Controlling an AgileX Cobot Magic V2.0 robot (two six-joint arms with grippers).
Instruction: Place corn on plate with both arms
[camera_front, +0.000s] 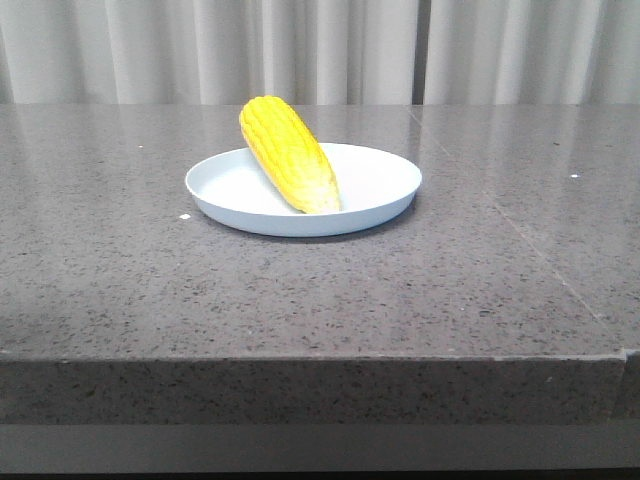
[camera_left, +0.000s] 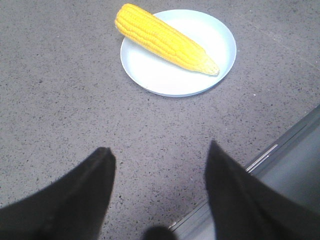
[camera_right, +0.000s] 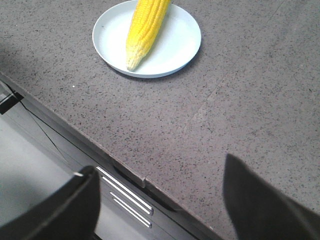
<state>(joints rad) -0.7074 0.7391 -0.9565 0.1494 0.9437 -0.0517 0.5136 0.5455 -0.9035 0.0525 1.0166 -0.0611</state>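
**Corn down on the plate, both tools released and clear**

I'm looking at the corn lying on the plate, and I judge the job as good as finished. In the front view the cob runs on a diagonal: its fat end sticks out over the rim toward 11 o'clock, its paler tip points to about 5 o'clock and sits inside the dish. That overhang props the butt end up on the rim, which is why it looks tilted rather than flat.

My left tool is spread wide with nothing between its fingers, well apart from the plate and the corn, hovering over bare surface near the front edge. My right tool is the same story: released, empty, back over the edge of the surface, with the plate and corn well ahead of it.

Neither arm shows in the front view at all. The only risk I can see is the cob rolling on the rim.
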